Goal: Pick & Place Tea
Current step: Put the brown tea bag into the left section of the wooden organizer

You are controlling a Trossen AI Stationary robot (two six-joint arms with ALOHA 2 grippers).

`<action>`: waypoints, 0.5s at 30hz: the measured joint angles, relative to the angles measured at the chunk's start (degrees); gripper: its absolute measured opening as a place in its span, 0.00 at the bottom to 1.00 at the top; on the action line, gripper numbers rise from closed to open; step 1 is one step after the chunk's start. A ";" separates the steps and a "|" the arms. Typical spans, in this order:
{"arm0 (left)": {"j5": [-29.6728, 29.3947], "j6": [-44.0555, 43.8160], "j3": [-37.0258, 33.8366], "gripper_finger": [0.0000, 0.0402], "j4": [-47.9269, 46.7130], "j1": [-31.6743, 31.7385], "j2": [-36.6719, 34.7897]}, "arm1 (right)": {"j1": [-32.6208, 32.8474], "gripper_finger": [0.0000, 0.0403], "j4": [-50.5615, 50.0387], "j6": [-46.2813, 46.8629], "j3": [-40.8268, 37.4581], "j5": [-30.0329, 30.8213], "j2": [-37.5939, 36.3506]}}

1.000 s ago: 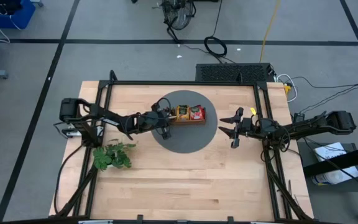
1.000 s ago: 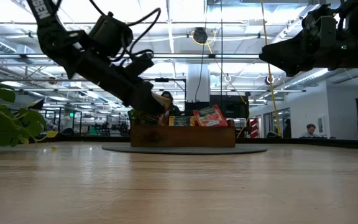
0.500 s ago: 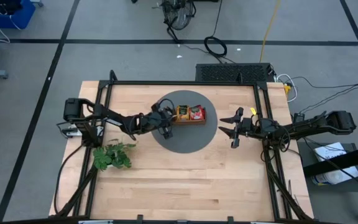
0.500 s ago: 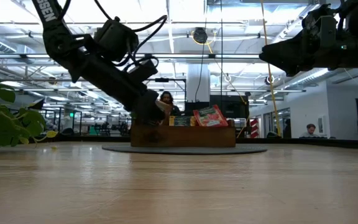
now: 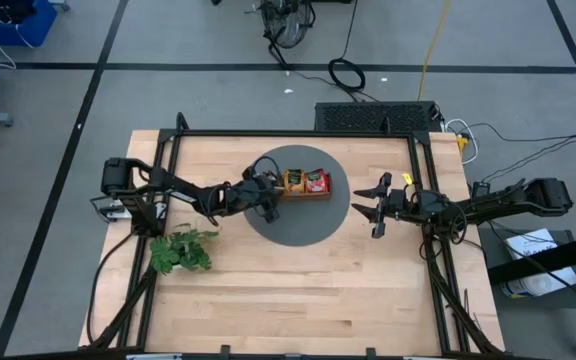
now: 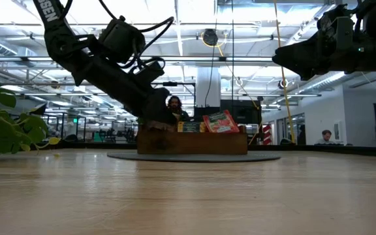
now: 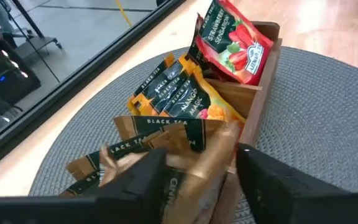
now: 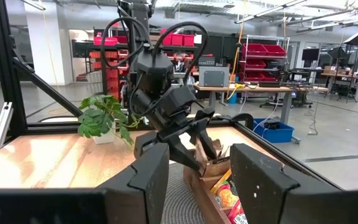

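A brown wooden tray (image 5: 304, 186) stands on a round grey mat (image 5: 298, 222). It holds red tea sachets (image 7: 235, 40), orange-yellow ones (image 7: 188, 99) and brown ones with dark green print (image 7: 160, 134). My left gripper (image 7: 201, 155) is over the tray's left compartment, pointing down at a slant. It is open, with a brown sachet (image 7: 201, 163) standing between the fingers. My right gripper (image 5: 376, 210) hangs open above the mat's right edge with nothing in it. My left gripper has its fingers (image 7: 145, 180) on either side of a brown sachet's upper part (image 7: 210, 155). The sachet stands in the tray's left compartment among the other brown ones. Whether the fingers touch it, I cannot tell.
A green plant in a white pot stands on the wooden table near the left arm. Black frame rails (image 5: 168, 150) run along the table's left, right and far sides. The near half of the table (image 5: 298, 300) is bare wood.
My left gripper has gone a little toward the table's right edge, closer over the tray's left compartment.
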 joint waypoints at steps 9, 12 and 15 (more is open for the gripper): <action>-0.03 1.15 -0.02 0.71 -0.22 0.04 -3.63 | -0.02 0.39 0.00 0.00 0.00 -0.02 0.00; -0.81 2.67 -0.02 0.73 -0.23 -0.42 -7.33 | -0.02 0.39 0.00 -0.01 0.02 -0.02 0.00; -2.93 4.40 -0.02 0.73 -1.09 -1.52 -11.39 | -0.01 0.39 0.01 0.01 0.00 -0.02 0.00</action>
